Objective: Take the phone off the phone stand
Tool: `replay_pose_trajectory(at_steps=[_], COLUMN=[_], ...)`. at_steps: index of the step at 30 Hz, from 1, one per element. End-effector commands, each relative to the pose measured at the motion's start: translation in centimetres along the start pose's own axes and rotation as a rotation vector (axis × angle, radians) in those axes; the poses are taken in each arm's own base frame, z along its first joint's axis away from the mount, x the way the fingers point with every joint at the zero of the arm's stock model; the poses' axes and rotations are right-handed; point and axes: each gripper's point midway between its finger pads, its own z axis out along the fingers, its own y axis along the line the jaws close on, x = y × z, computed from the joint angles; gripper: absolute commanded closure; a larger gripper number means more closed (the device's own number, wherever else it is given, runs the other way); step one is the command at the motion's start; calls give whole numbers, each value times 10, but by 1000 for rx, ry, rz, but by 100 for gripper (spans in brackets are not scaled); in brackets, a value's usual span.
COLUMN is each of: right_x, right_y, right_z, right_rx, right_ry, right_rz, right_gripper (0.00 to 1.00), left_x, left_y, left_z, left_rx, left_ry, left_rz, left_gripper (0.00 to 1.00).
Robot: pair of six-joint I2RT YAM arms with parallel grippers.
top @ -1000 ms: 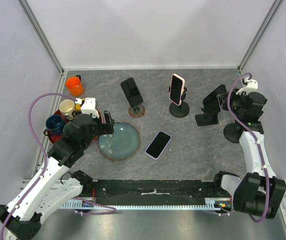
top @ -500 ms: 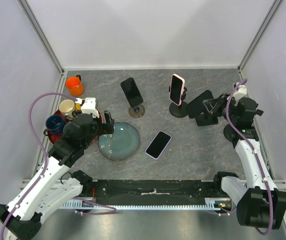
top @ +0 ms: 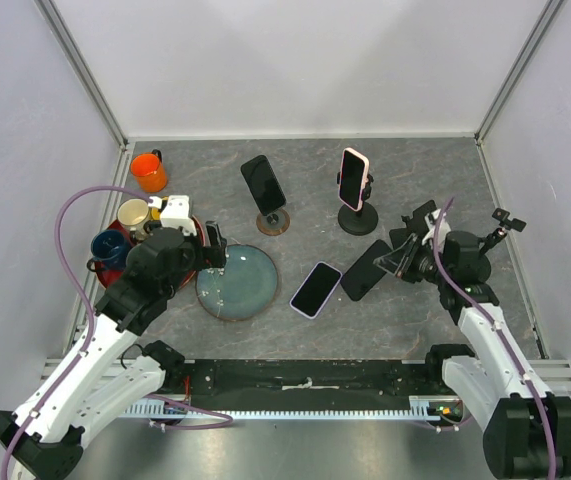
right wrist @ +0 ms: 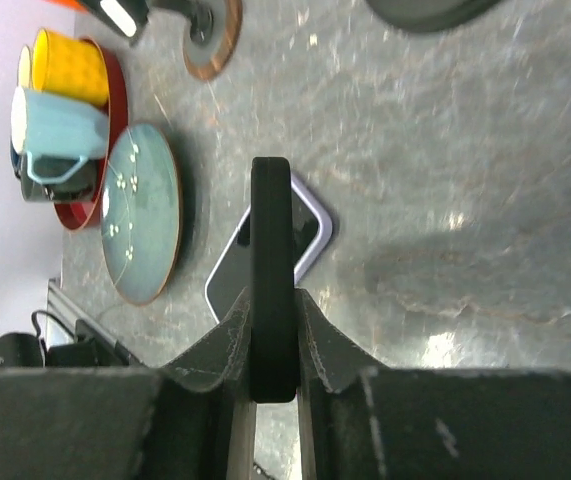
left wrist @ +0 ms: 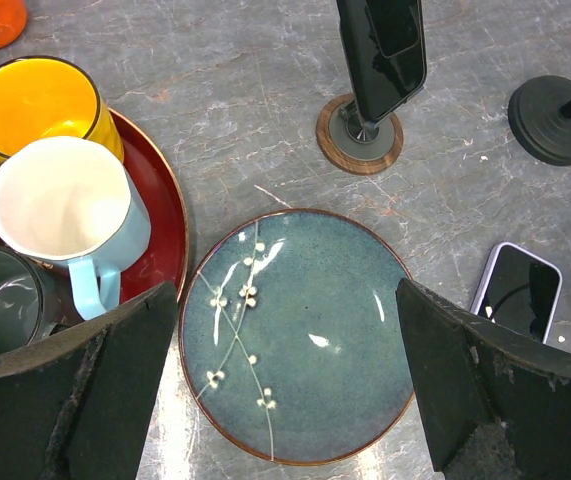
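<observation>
While the black phone (top: 366, 270) is clamped by the right gripper (top: 401, 262) right of a flat phone (top: 316, 289), the left gripper (left wrist: 287, 292) is spread above the plate (left wrist: 310, 395).

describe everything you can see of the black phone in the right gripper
The black phone is a slim dark slab with rounded edges. The right gripper clamps one end; in the right wrist view it shows edge-on between the fingers. It sits on no stand, held low beside the lavender-cased phone lying flat. Whether it touches the table is unclear.
</observation>
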Motion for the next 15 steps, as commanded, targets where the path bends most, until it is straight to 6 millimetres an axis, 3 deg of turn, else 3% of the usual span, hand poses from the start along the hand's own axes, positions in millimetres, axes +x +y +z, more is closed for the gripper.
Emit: replay_pose_trajectory(at_steps=[1, 15], right_x=[22, 80], right_y=[11, 2], right_z=[8, 43], right_rx=[-58, -83], right_ry=[66, 196], right_rz=[61, 187], right_gripper=[100, 100], left_x=[-6, -6], left_y=[3, 6], left_z=[0, 0], left_rx=[-11, -22], left_ry=[-32, -30], left_rz=[11, 11], left_gripper=[3, 3])
